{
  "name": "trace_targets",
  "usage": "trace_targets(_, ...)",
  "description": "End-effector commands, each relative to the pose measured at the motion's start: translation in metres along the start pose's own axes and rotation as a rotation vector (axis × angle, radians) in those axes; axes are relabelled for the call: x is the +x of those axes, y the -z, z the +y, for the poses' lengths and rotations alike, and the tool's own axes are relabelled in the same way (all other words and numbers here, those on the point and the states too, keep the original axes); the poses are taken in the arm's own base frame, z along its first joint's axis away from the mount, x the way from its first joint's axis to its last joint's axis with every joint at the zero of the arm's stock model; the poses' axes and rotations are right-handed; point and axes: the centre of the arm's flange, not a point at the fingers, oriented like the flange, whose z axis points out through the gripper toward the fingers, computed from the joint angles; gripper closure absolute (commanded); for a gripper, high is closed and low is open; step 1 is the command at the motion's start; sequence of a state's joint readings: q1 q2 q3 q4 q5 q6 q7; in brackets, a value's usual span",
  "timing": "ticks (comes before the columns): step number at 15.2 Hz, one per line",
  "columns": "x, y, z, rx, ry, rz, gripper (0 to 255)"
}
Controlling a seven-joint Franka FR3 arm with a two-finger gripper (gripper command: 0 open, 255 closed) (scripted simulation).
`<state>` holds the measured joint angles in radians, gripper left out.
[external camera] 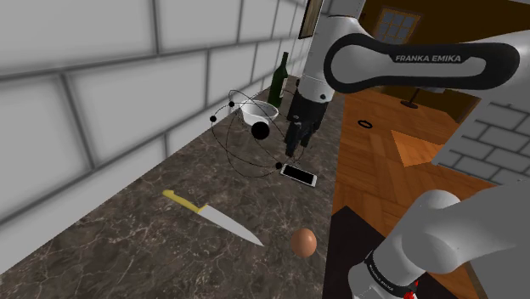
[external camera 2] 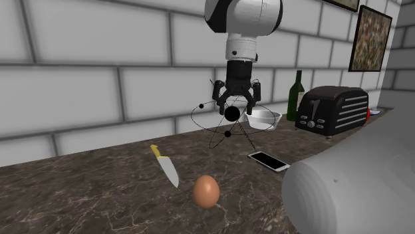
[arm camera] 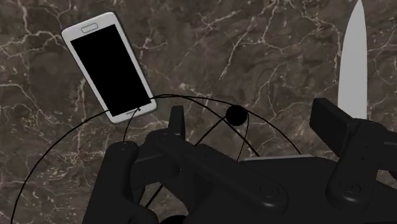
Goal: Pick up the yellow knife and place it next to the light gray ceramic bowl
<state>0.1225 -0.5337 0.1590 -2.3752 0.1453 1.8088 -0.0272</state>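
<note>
While hovering over the dark marble worktop [external camera: 119,246] with the all-black two-finger pincer [arm camera: 252,113] spread apart and empty, looks down past a black wire-ring ornament [external camera 2: 229,119] onto a white black-screened phone [arm camera: 109,65]. Further out, finds the yellow-handled, grey-bladed knife [external camera: 212,216] lying flat on the stone, well apart from the pale round bowl [external camera: 258,111], with a brown egg [external camera: 304,243] near its tip. Reads as the approach step, nothing grasped yet. Next calls for swinging across to the handle, turning to straddle it, then descending.
</note>
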Motion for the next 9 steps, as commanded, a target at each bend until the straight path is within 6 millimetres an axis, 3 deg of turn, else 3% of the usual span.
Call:
trace_targets(1,0.015,-0.012,-0.022,-0.001,0.018,0.003,0)
trace_targets(7,0.058,-0.046,-0.080,-0.007,0.070,0.011,0)
trace_targets(8,0.010,-0.056,-0.068,-0.042,0.057,-0.326,0)
trace_targets(9,0.010,-0.056,-0.068,-0.042,0.057,-0.326,0)
